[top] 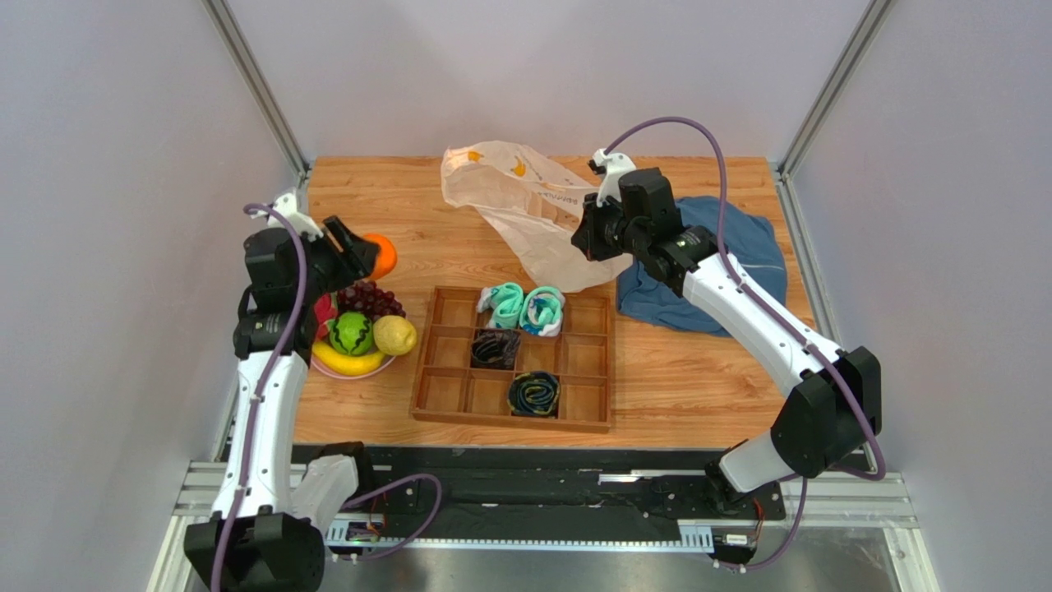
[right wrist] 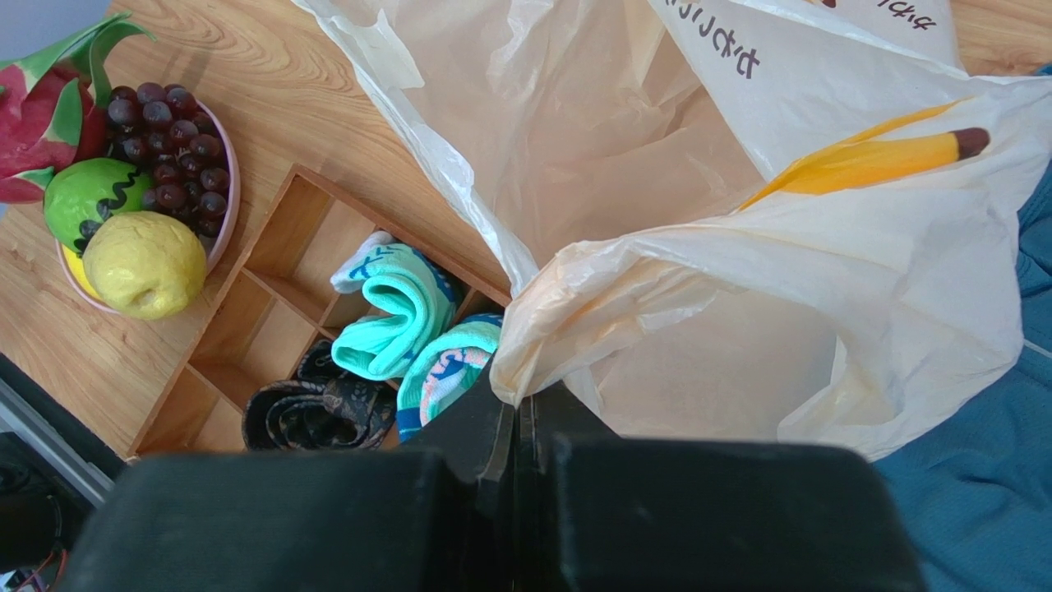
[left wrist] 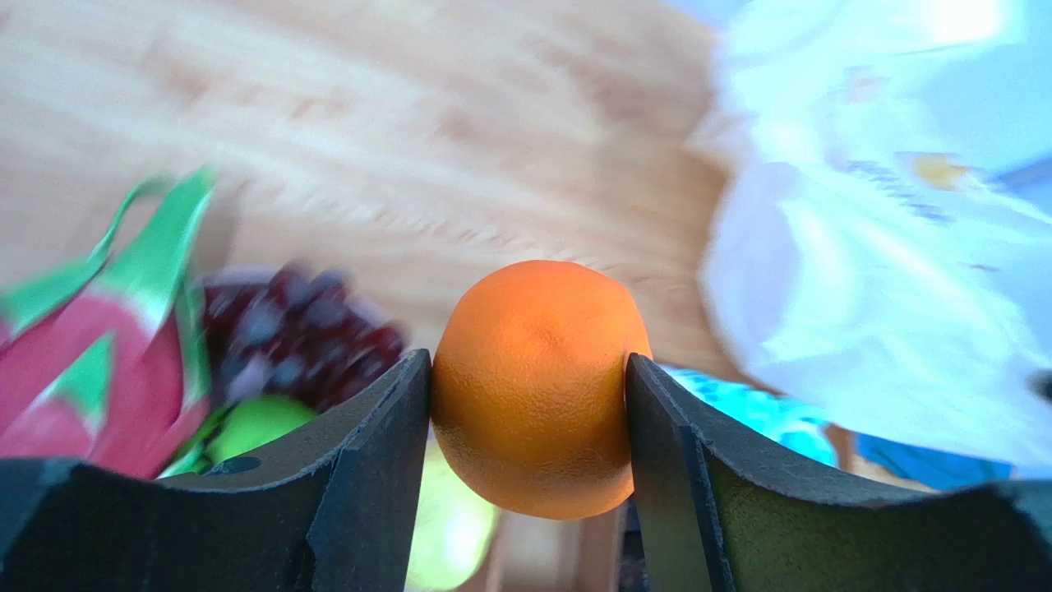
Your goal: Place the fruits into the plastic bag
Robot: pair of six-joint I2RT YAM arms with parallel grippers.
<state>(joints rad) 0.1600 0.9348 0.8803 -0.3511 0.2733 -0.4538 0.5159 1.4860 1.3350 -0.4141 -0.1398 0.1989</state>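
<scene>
**Orange in the left grip, bag pinched by the right**

The orange sat clamped between the two dark fingers of the left gripper, which pressed on its sides at a medium spread. From above it showed at the far side of the pink plate. That plate carried the grapes, green striped melon, lemon, banana and dragon fruit.

The plastic bag lay crumpled at the far middle of the table. The right gripper was closed tight on a fold of its near edge. The film bore yellow banana prints and a line of dark characters, too skewed to read.

Between plate and bag stood a wooden divider tray. It held teal rolled socks in its far cells and dark ones nearer. A blue cloth lay just right of the bag.
</scene>
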